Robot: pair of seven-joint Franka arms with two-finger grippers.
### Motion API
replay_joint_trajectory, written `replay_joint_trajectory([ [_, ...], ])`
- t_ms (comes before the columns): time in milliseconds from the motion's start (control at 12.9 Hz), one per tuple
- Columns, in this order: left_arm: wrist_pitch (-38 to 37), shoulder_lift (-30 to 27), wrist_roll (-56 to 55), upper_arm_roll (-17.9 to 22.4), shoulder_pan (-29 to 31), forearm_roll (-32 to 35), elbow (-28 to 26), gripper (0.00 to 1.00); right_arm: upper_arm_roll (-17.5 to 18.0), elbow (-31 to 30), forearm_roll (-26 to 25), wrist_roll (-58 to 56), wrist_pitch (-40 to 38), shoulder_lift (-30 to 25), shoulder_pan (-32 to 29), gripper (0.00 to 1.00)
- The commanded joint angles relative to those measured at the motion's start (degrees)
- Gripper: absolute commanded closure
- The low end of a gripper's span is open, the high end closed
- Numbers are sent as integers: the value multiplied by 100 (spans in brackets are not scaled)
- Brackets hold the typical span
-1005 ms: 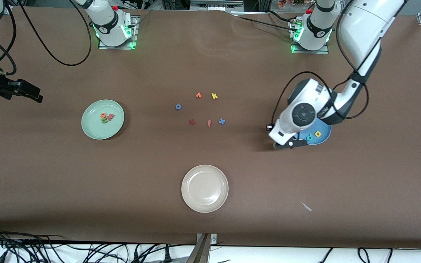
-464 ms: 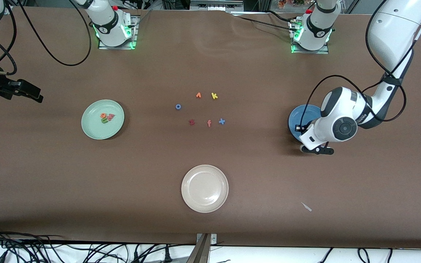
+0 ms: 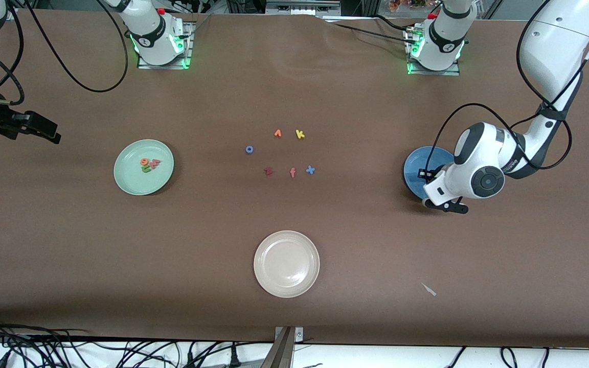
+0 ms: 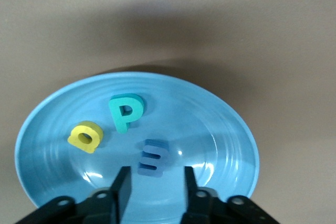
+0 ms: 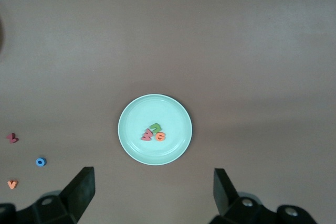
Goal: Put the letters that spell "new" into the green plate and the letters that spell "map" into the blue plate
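blue plate [image 3: 420, 166]: left fingers [image 4: 122, 184] parted over it | right fingers [image 5: 80, 188] wide apart | brown table [image 3: 294, 92], cables at edge

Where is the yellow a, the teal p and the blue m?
yellow a [image 4: 85, 136], left wrist view, on its top face.
teal p [image 4: 126, 112], left wrist view, on its stem.
blue m [image 4: 153, 157], left wrist view, on its middle.
All three lie in the blue plate [image 4: 220, 129], point on its inner wall.

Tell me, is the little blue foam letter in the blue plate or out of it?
In. The blue foam letter "m" lies inside the round blue plate, free of the left gripper.
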Motion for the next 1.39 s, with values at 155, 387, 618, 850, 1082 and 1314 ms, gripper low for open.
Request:
replay_joint_trajectory([
  [155, -984, -501, 141, -189, -32, 72, 943, 1, 34, 12, 63, 69, 16, -26, -15, 0],
  [387, -2540, -493, 132, -488, -58, 71, 2454, 1, 43, 12, 63, 69, 16, -26, -15, 0],
  [618, -2624, -502, 132, -568, -49, 71, 3117, 1, 26, 12, 72, 78, -10, -26, -15, 0],
  [850, -2624, -502, 150, -577, -49, 71, 3460, 1, 26, 12, 72, 69, -10, -26, -15, 0],
  [1082, -2597, -502, 246, -551, -58, 63, 3487, 1, 17, 29, 55, 78, -10, -26, -15, 0],
  [1314, -2597, -502, 624, 193, -662, -181, 3724, 1, 17, 38, 46, 34, -133, -53, -24, 0],
])
